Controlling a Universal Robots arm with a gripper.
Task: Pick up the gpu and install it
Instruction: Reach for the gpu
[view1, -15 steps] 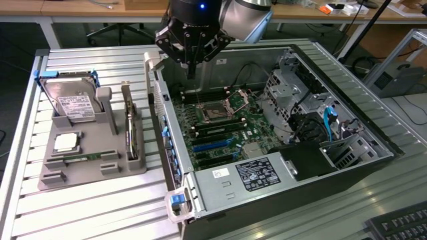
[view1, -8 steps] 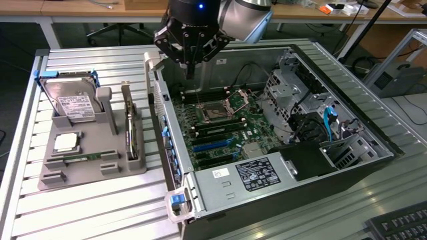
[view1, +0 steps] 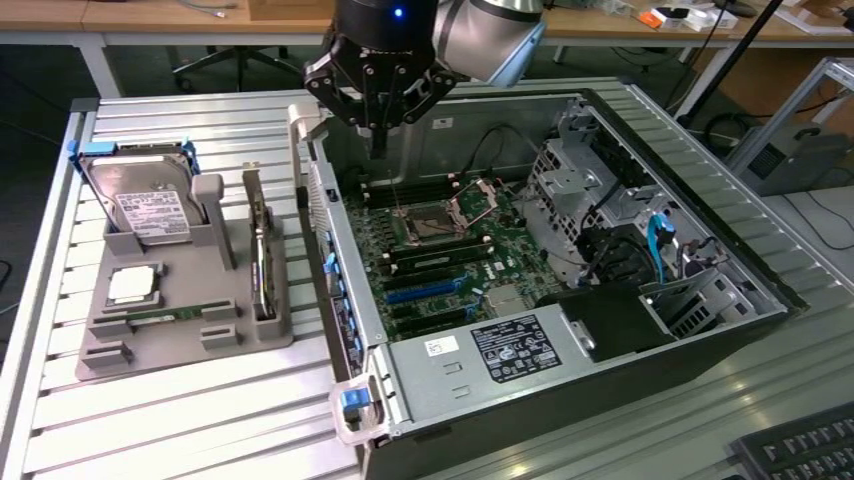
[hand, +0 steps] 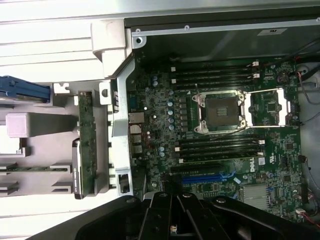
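Standing on edge in the grey holder (view1: 160, 350) on the bench (view1: 174, 420), the gpu (view1: 260, 255) runs lengthwise parallel to the computer case (view1: 324, 230) wall. Near the exterior view's middle the claw (view1: 378, 135) hangs pinched shut and empty over the case's corner, with the gpu lower and to the exterior view's left of it

On my feed the jointed gripper (view1: 380, 145) reads black, the broad motherboard (view1: 447, 255) green with one bright blue slot (hand: 200, 177), the thin flat gpu card (view1: 263, 250) dark, its moulded plastic holder (view1: 174, 345) plain grey, and the boxy hard drive (view1: 131, 190) silver with a white label (view1: 158, 217).
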